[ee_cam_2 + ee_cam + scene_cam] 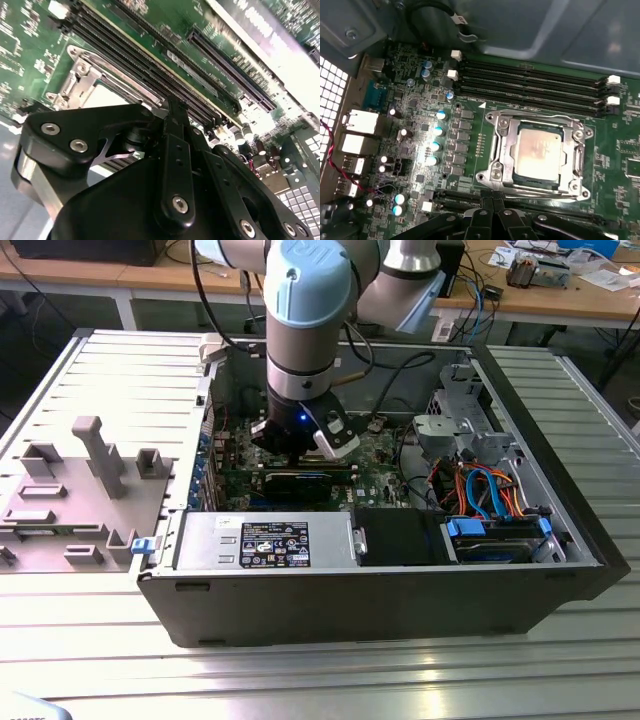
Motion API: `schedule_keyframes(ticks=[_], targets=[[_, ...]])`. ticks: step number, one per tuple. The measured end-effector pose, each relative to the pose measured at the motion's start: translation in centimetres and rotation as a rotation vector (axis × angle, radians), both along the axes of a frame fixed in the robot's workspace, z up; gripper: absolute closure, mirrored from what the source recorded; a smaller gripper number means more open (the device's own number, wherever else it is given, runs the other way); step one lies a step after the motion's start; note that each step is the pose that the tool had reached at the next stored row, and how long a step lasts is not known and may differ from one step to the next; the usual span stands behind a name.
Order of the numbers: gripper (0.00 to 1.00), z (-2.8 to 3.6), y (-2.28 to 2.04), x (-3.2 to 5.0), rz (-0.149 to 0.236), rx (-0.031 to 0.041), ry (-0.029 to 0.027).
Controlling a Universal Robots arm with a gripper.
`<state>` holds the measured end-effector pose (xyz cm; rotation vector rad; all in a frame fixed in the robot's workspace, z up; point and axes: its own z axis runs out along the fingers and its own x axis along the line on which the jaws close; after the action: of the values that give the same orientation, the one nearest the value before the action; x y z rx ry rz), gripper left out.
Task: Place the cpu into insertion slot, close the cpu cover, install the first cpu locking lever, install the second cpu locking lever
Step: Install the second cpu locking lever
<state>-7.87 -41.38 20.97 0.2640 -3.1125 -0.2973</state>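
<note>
The tool (300,445) hangs low inside the open computer case (560,510), right over the green motherboard (420,150). In both wrist views its black fingers (492,212) come together with no gap between them, so the tool is closed, and nothing is held in it. In the first wrist view the fingertips sit just beside the near edge of the insertion slot (492,175), above a long black slot, but I cannot tell if they touch anything. The cpu (537,149) lies flat inside the insertion slot, with its shiny grey top showing. The cpu cover (572,160) is folded down flat around the cpu like a silver frame. On the far side of the insertion slot run four long memory slots (530,82) with white clips at their ends. In the exterior view the case lies on its side on a grey metal tabletop (300,680), and a grey plastic tray (80,490) sits just beside it on the exterior view's left.
</note>
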Motion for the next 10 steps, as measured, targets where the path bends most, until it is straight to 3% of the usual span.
schedule_keyframes(ticks=[10], targets=[[0.89, -1.16, 1.07, -0.76, 0.012, 0.0054, -0.0002]])
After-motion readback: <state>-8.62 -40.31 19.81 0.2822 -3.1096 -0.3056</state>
